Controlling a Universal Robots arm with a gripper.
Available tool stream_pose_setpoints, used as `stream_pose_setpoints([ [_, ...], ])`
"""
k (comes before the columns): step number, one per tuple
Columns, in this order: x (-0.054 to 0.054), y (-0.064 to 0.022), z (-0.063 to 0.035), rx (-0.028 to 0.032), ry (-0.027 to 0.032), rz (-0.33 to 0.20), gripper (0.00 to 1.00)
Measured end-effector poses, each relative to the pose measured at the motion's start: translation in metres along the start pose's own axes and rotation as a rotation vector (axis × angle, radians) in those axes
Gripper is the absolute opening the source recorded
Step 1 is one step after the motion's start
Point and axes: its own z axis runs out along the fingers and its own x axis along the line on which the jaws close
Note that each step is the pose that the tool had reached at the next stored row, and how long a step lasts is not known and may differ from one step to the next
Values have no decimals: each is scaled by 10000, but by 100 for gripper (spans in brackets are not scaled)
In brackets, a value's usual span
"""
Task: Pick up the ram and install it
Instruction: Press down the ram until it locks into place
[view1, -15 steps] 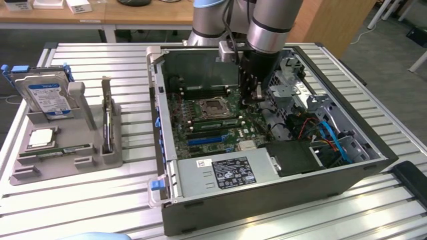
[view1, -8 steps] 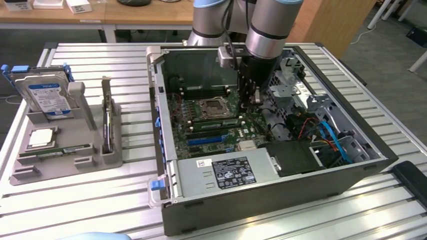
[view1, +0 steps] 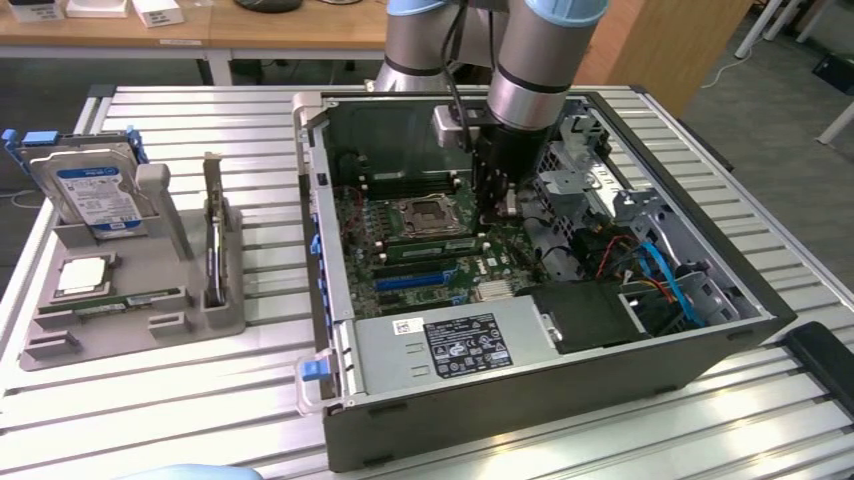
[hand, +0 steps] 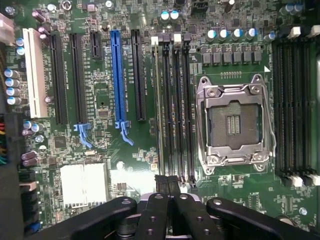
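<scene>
Exterior view. Tool (view1: 503, 208) hangs low inside the open case (view1: 534, 390) on the counter (view1: 187, 400), just past the end of the memory slots beside the CPU socket (view1: 424, 212). A green stick, taken to be the ram (view1: 427, 244), stands on edge in one of those slots, close to the tool. To the exterior view's left, well apart from the case, a grey tray (view1: 174, 300) carries a hard drive (view1: 96, 192), a silver chip (view1: 83, 274) and a second green stick (view1: 114, 300) lying flat. Room is tight: case walls stand all round, and a drive cage and cables (view1: 641, 260) crowd the side toward the exterior view's right. The way straight up is open.

Wrist view. Fingers (hand: 155, 210) are clenched together, and nothing shows between them. The tool (hand: 172, 197) hovers over the latch end of the slot bank (hand: 175, 110). The ram (hand: 160, 100) appears edge-on as a pale strip in the slot farthest from the socket (hand: 235, 122); whether it is fully seated cannot be told.

Handling (judged): the ram is light, stiff and thin but fragile. It is best gripped by its bare long edges or its ends, clear of chips and contacts. Neighbouring slots and latches leave little sideways play.
</scene>
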Motion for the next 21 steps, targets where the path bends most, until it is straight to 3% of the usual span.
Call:
stream_pose_setpoints([
  [21,0,-2,84,6,-1,0,10],
])
